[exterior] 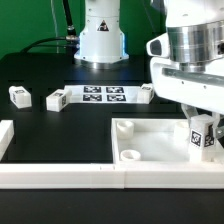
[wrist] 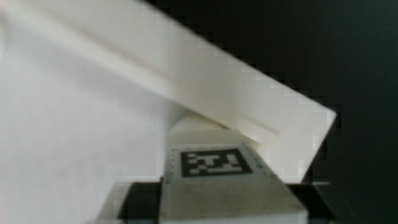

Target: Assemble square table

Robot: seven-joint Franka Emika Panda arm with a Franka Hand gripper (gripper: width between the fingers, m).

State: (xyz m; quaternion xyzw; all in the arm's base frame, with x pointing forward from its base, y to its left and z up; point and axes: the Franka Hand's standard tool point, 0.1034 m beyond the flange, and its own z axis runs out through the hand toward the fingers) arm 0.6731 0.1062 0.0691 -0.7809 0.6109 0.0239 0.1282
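Square table top (exterior: 160,140) lies rim-up on the near side of the table, toward the exterior view's right, against the border bar (exterior: 60,176).

Gripper (exterior: 203,128) hangs over its right part, jaws clamped on one leg (exterior: 203,138). The leg is upright, long axis vertical, tag toward the camera, foot low inside the rim.

The two clear corner sockets lie to the exterior view's left of the held leg, apart from it.

Any socket under the hand is hidden by wrist and leg. Can't tell whether the foot touches the tray.

The wrist view gives only the tagged leg and blurred white top.

Loose legs (exterior: 57,99) lie by the marker board (exterior: 103,95).
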